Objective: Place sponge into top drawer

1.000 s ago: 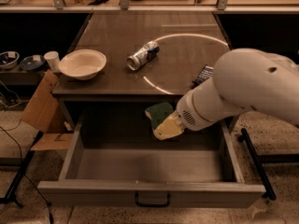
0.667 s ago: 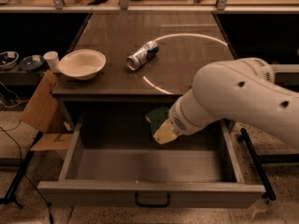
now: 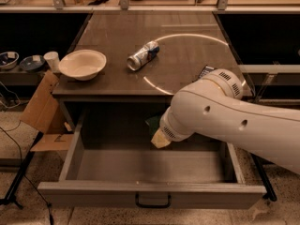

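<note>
The top drawer (image 3: pixel 93 192) is pulled wide open below the tabletop, its grey inside bare and its dark handle (image 3: pixel 153 201) at the front centre. The sponge (image 3: pixel 158 138), yellow with a dark green top, hangs tilted at the end of my white arm, over the back middle of the drawer and just above its floor. My gripper (image 3: pixel 165 131) is at the sponge, mostly hidden behind the arm's wrist, and holds it.
On the tabletop are a white bowl (image 3: pixel 82 63) at the left, a can (image 3: pixel 143 55) lying on its side in the middle, and a dark packet (image 3: pixel 205 71) half hidden by my arm. A cardboard box (image 3: pixel 40 102) leans at the table's left side.
My arm has swung down and to the left with the sponge, bringing it lower into the open drawer. The drawer and the tabletop objects have not moved.
</note>
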{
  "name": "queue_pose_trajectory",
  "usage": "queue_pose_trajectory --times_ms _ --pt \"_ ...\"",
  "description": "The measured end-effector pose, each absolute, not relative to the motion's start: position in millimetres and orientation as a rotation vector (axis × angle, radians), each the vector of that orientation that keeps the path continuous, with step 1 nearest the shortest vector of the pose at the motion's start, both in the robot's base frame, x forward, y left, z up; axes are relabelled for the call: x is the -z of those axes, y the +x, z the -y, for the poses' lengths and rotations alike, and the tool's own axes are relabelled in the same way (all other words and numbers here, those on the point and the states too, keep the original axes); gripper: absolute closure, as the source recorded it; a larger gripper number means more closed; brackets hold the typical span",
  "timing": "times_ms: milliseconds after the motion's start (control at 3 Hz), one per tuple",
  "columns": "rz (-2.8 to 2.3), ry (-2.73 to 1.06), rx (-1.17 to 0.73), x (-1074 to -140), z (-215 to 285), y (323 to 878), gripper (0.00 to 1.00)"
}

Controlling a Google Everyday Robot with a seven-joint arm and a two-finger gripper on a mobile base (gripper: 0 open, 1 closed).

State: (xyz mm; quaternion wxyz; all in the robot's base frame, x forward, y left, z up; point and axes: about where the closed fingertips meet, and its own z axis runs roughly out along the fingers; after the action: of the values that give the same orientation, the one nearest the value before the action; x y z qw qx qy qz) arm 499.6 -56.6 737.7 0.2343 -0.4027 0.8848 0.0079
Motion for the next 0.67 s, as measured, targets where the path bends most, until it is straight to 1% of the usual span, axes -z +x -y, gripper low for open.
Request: queue_pose_trajectory --times_ms 667 --pt "-2.441 -1.065 -0.021 -706 54 522 1.00"
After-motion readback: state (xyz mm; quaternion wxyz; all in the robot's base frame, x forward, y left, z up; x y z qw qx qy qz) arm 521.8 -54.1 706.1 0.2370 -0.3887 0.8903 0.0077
